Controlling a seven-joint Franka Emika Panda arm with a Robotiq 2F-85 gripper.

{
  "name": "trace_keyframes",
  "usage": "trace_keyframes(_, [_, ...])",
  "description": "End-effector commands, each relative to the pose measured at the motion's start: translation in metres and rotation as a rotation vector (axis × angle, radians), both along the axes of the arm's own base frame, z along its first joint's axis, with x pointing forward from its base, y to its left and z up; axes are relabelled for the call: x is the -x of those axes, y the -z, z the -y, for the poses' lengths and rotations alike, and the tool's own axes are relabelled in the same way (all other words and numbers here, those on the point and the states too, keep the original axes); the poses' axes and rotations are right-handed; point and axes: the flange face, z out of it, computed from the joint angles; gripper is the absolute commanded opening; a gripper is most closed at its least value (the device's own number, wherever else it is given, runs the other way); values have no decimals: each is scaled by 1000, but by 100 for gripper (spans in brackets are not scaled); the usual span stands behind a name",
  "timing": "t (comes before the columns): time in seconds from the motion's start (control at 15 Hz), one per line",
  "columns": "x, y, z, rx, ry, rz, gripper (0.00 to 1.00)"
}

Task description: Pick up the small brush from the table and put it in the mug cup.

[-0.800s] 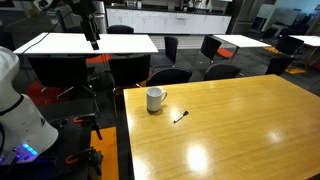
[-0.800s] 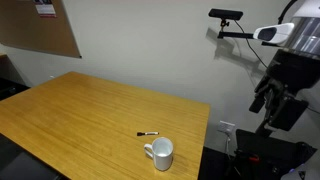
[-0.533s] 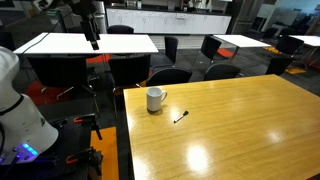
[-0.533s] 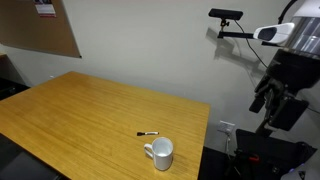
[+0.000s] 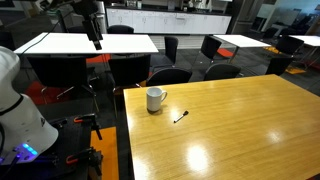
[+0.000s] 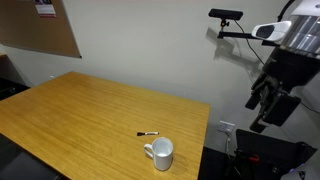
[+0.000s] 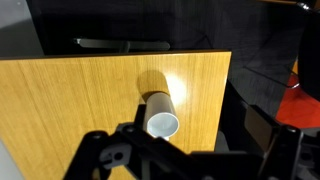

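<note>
The small brush (image 5: 181, 117) lies flat on the wooden table (image 5: 240, 130), a short way from the white mug cup (image 5: 156, 98). Both also show in an exterior view: the brush (image 6: 148, 133) and the upright, empty mug (image 6: 161, 153). My gripper (image 5: 96, 41) hangs high in the air, well off the table's edge and far from both; it also shows in an exterior view (image 6: 262, 108). It looks open and empty. In the wrist view the mug (image 7: 163, 117) shows just above my dark jaws (image 7: 190, 165); the brush is out of that view.
White-topped tables (image 5: 95, 43) with dark chairs (image 5: 170, 75) stand behind the wooden table. A camera on a stand (image 6: 226, 17) sits near the arm. A corkboard (image 6: 40, 28) hangs on the wall. The table edge (image 7: 225, 90) drops to a dark floor.
The arm has shifted slightly. The brush and the mug have not moved.
</note>
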Motion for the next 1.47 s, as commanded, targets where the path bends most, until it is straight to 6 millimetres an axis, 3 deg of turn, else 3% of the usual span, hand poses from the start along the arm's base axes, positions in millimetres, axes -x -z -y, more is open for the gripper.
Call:
trace_keyframes(0.0, [-14, 3, 12, 53, 18, 60, 100])
trace_keyframes(0.33, [-42, 9, 40, 113, -30, 120, 100])
trace_keyframes(0.93, [-93, 25, 102, 218, -235, 54, 100])
trace_keyframes(1.4, [-138, 43, 111, 258, -376, 106, 100])
